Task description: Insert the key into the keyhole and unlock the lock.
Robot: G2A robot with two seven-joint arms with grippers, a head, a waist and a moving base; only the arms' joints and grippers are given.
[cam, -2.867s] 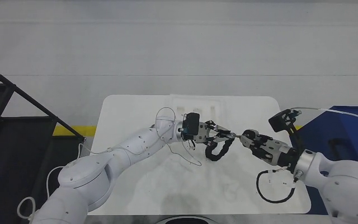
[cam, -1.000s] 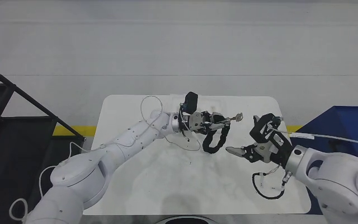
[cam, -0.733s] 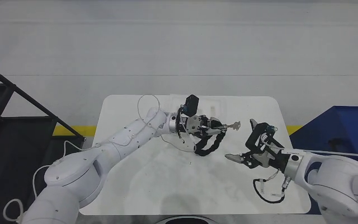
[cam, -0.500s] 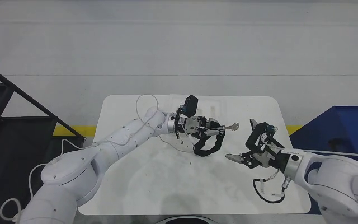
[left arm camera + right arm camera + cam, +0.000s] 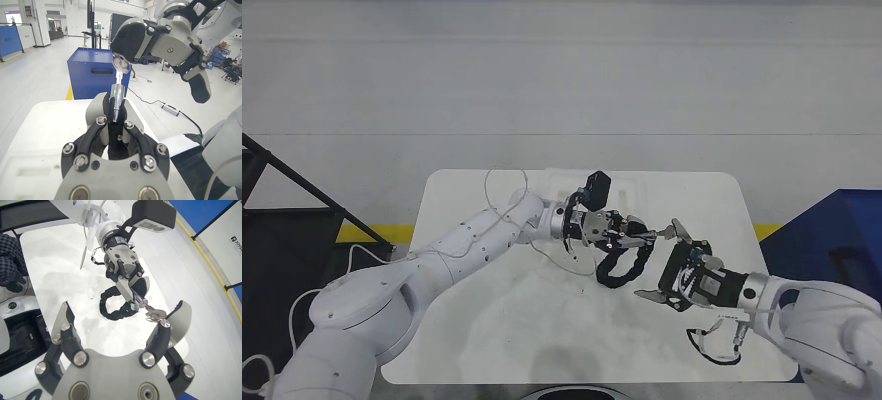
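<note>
Left claw extended above tabletop, clamped on lock at chrome barrel, key seated in keyhole, right claw spread wide facing it, one pad just beside key head

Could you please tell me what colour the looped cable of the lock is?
The lock's cable is black; the right wrist view shows it best.

White table, grey floor — blue cabinet; yellow floor line
</note>
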